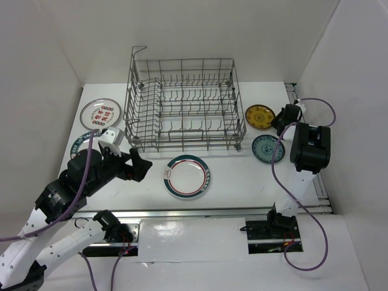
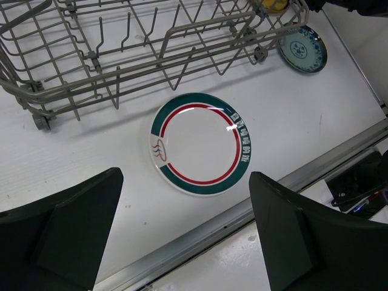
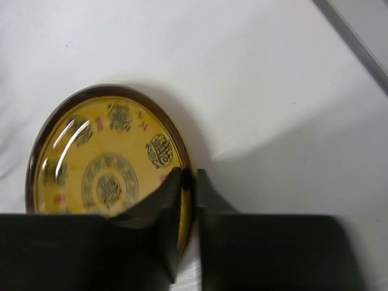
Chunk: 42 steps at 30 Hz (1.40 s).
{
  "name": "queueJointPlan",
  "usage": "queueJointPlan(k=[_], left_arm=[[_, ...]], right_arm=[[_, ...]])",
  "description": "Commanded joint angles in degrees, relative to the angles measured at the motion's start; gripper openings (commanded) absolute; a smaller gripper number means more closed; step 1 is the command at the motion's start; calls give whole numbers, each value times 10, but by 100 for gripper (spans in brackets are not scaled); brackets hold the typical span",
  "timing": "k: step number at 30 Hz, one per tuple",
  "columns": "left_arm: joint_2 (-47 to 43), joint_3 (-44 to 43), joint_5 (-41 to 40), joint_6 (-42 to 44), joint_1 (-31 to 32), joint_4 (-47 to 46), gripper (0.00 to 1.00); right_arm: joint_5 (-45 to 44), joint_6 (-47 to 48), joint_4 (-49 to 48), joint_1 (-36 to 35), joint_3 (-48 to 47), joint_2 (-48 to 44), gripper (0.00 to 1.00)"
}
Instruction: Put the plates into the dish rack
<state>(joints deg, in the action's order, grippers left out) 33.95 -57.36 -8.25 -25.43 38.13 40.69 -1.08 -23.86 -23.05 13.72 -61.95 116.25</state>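
The right hand is clenching on the near rim of the yellow-brown plate, which is sitting on the bench just right of the dish rack (no plate showing in it). I'm judging the pick-up is under way: next comes lifting, tipping the plate on edge and slotting it upright into the rack. The left hand is hanging released above the green-rimmed plate

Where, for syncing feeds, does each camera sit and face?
Top external: above, behind the bases, looking down on the grey wire dish rack; both arms.
Left wrist: down at the green-rimmed, red-ringed white plate; open left gripper frames it.
Right wrist: low, at the yellow-brown round plate the right gripper pinches.
Shared: first two show rack and that plate.
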Motion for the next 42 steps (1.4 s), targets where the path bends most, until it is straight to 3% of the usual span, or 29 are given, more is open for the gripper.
queueJointPlan(k=[1,4,12,20,25,33,37,42], left_arm=[[-6,-13,-3,13,3,-22,99],[-6,-13,-8,13,3,-22,99],[-6,-2,-8,13,3,-22,99],[-6,-2,-14,13,3,-22,99],[-6,-2,-19,7,3,-17,99],[-6,15,-25,-4,3,-11,99],[-6,25,-25,-9,3,-11,99],[-19,42,-30,-15,3,-17,99]], right_arm=[[-9,1,73,6,-18,30,6],[-18,1,104,12,-31,42,0],[-23,7,133,12,-55,21,0],[-102,-12,176,-22,-94,-125,0],[-207,-17,239,-56,-149,-192,0],[-474,63,288,-163,-292,-206,0],[-494,101,253,-211,-327,-206,0],[-441,217,226,-272,-427,-136,0]])
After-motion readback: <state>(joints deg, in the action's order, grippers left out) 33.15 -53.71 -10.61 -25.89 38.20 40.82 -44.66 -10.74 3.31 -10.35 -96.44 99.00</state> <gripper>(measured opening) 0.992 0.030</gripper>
